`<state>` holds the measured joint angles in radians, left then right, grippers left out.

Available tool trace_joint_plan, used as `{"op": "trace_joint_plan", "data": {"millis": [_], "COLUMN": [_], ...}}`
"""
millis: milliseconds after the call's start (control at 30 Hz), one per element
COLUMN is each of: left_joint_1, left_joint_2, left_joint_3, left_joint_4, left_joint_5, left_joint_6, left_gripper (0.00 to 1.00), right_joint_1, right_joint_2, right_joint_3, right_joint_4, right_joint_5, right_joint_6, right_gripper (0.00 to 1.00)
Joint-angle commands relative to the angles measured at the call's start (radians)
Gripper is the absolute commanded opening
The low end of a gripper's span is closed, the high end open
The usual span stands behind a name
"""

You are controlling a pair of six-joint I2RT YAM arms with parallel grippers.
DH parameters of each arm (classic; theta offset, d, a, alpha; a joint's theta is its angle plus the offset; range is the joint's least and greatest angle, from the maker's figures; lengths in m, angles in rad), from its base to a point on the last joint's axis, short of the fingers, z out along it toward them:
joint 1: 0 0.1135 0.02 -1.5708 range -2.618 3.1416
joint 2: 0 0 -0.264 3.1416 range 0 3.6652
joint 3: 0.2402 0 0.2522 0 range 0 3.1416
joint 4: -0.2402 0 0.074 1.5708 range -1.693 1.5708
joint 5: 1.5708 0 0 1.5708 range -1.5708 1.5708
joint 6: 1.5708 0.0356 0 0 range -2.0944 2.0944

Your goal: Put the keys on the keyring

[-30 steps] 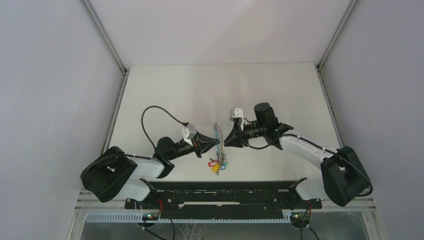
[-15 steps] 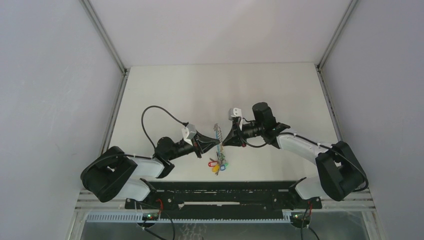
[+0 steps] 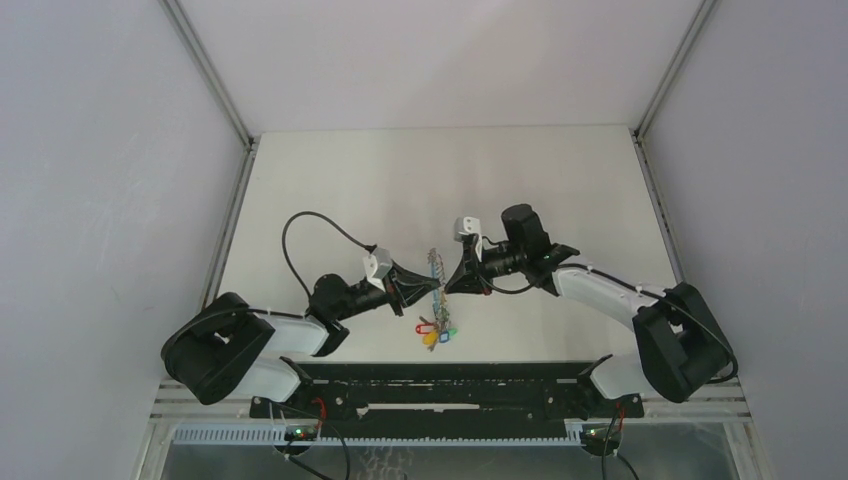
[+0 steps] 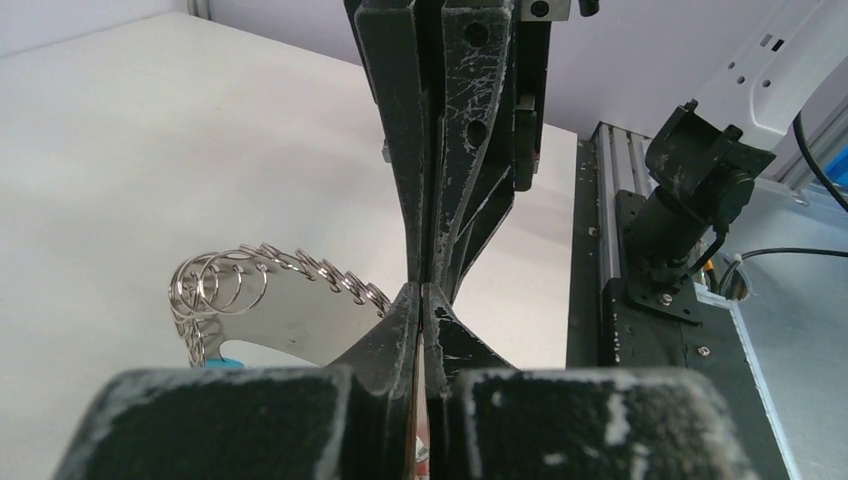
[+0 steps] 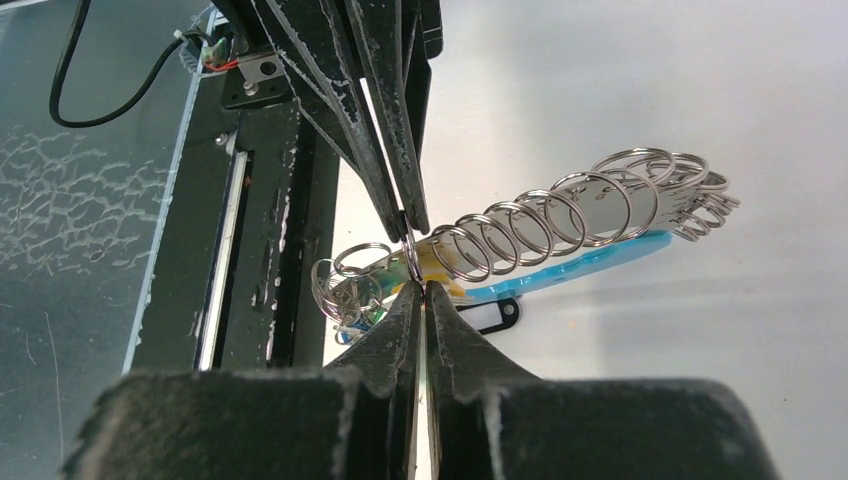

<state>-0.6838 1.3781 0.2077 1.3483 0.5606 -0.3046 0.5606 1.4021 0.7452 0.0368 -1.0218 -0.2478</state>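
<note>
Steel keyring (image 5: 560, 215) in closed left gripper (image 4: 422, 300), right gripper (image 5: 420, 290) closed, tag (image 5: 490, 315) writing illegible

Right arm (image 3: 600, 290) on the move: over the last second I've watched its shoulder and elbow swing in leftward, the wrist sliding a touch toward the centre. The right gripper (image 3: 447, 286), jaws slightly apart a second ago, has now closed, its tips drawn nearer the keyring (image 3: 434, 266).
</note>
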Motion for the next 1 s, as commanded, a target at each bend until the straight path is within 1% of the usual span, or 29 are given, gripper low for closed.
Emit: {"op": "trace_joint_plan", "data": {"millis": [0, 67, 167, 233, 333, 433, 600, 667, 967], "left_joint_1": [0.006, 0.006, 0.006, 0.006, 0.006, 0.006, 0.006, 0.006, -0.003], "left_joint_2": [-0.029, -0.030, -0.034, -0.038, -0.036, -0.048, -0.119, -0.129, -0.038], "left_joint_3": [-0.016, -0.019, -0.023, -0.028, -0.027, -0.014, -0.002, 0.002, 0.042], "left_joint_4": [0.107, 0.107, 0.108, 0.106, 0.101, 0.036, -0.138, -0.184, -0.178], "left_joint_5": [0.012, 0.014, 0.015, 0.011, 0.021, 0.047, 0.061, 0.072, 0.138], "left_joint_6": [-0.006, -0.007, -0.004, -0.001, 0.003, 0.034, 0.110, 0.117, 0.096], "left_gripper": [0.08, 0.14, 0.26, 0.28, 0.34, 0.39, 0.43, 0.43, 0.44], "right_joint_1": [0.013, 0.019, 0.032, 0.034, 0.043, 0.054, 0.061, 0.068, 0.082], "right_joint_2": [-0.073, -0.082, -0.086, -0.087, -0.096, -0.103, -0.086, -0.080, -0.100], "right_joint_3": [0.071, 0.094, 0.136, 0.158, 0.173, 0.188, 0.214, 0.221, 0.230], "right_joint_4": [-0.103, -0.175, -0.278, -0.323, -0.345, -0.374, -0.410, -0.411, -0.424], "right_joint_5": [0.020, 0.011, 0.057, 0.068, 0.089, 0.119, 0.141, 0.148, 0.184], "right_joint_6": [-0.075, -0.131, -0.178, -0.189, -0.199, -0.217, -0.228, -0.225, -0.222], "right_gripper": [0.00, 0.00, 0.00, 0.00, 0.00, 0.00, 0.00, 0.00, 0.00]}}
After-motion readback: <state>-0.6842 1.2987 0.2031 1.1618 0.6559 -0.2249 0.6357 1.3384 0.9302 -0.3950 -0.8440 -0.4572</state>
